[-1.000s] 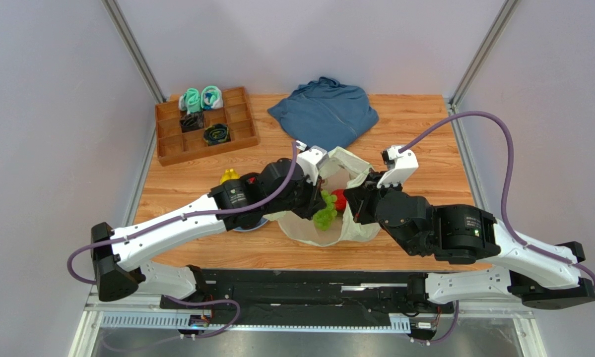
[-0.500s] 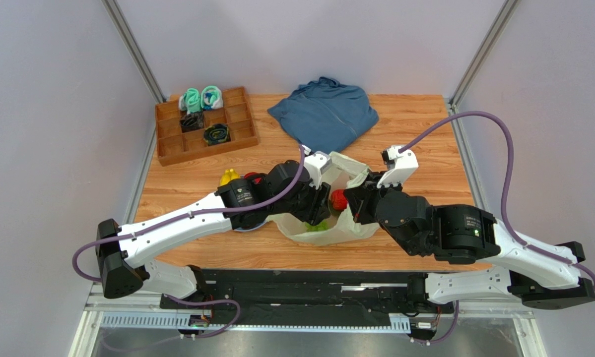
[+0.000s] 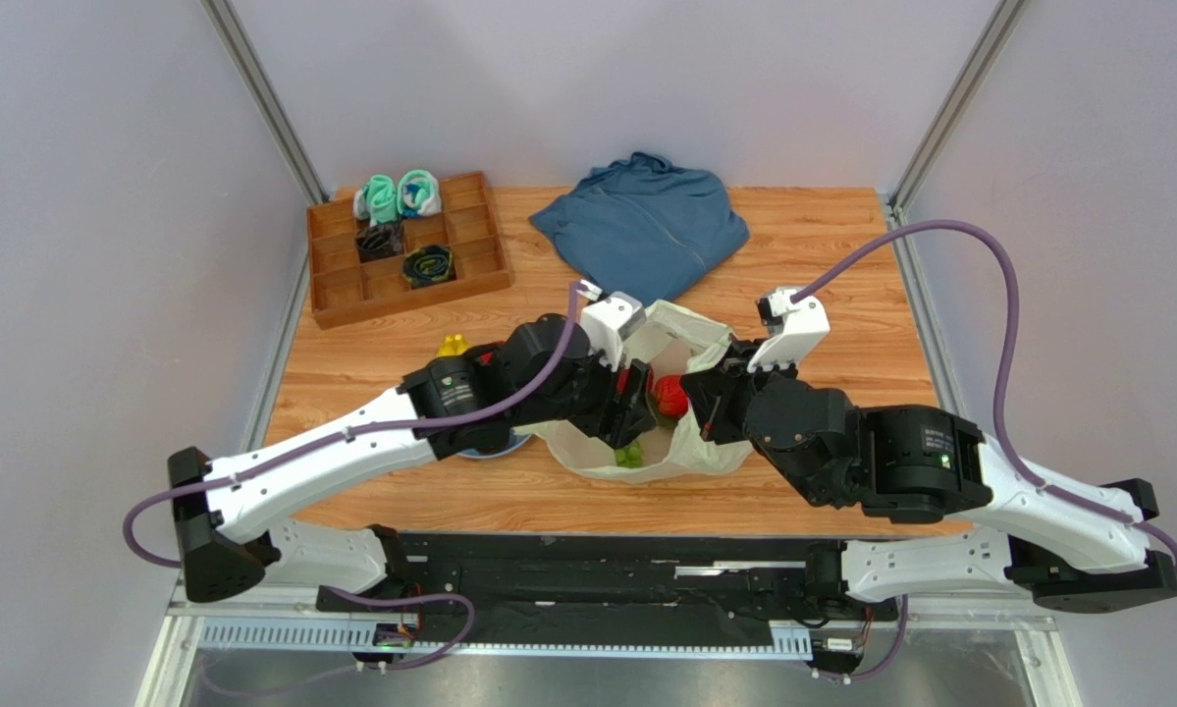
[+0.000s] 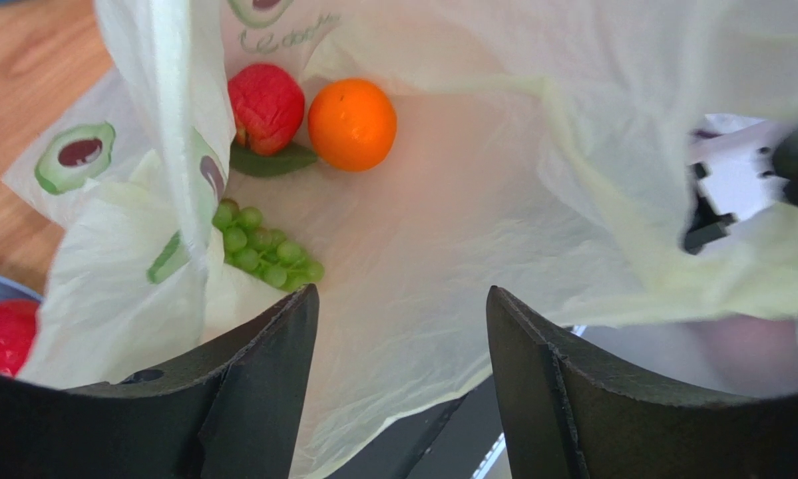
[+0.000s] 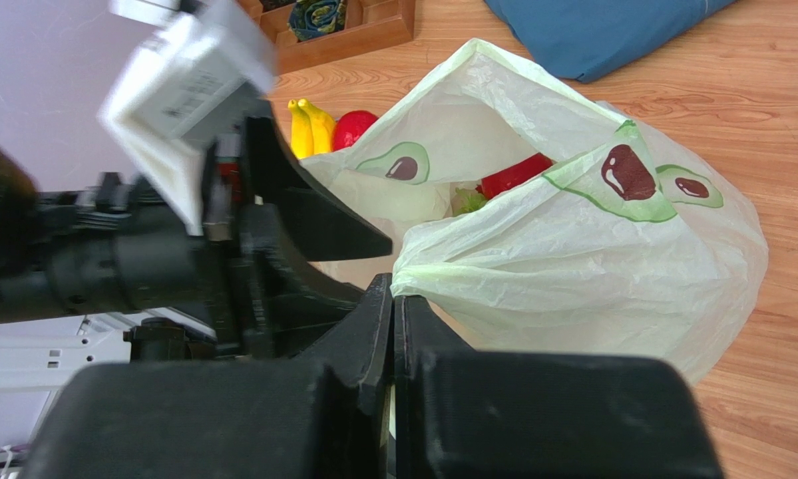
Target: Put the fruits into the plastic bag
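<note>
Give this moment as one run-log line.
left fingers: open over pale-green plastic bag | green toy grapes: inside bag | right fingers: shut on bag rim

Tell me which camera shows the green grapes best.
Left wrist: the green grapes lie partly behind a fold inside the plastic bag. Top external shows them only as a green speck; in right wrist the bag wall hides them.

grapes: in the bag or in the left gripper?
In the bag. The grapes lie on its floor near the red fruit and orange; the left gripper above is open, empty.
</note>
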Robot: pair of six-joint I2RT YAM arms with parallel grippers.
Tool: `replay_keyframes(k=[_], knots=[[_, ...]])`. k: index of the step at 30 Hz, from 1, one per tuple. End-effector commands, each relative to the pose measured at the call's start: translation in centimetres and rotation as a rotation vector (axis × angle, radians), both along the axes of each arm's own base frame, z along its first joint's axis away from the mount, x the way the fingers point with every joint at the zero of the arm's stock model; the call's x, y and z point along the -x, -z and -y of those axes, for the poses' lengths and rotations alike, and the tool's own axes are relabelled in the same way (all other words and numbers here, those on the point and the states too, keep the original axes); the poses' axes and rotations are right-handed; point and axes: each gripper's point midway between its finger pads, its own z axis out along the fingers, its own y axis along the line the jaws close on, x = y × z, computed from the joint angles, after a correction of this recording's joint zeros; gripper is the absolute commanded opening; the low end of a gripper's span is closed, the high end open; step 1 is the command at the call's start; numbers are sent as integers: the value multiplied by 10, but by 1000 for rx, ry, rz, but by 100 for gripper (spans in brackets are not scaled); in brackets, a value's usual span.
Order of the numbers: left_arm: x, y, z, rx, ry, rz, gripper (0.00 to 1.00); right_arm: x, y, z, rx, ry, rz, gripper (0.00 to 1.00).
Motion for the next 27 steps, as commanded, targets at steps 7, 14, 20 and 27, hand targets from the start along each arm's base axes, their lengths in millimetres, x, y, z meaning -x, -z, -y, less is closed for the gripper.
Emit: replay_keyframes(k=[7,14,20,27], knots=[[37,-130,-45,439,120,302,84,-5,-17,3,-56,31,27,0],[-8,-126,-113,347,-201,351,92,-5,-15,-1,-43,18,23,0],[-37,-107,-148,315,-372,279,92,-5,-15,-3,-47,14,19,0],[-68,-14,-208,86,-706,32,93,-3,-15,3,-65,17,17,0]])
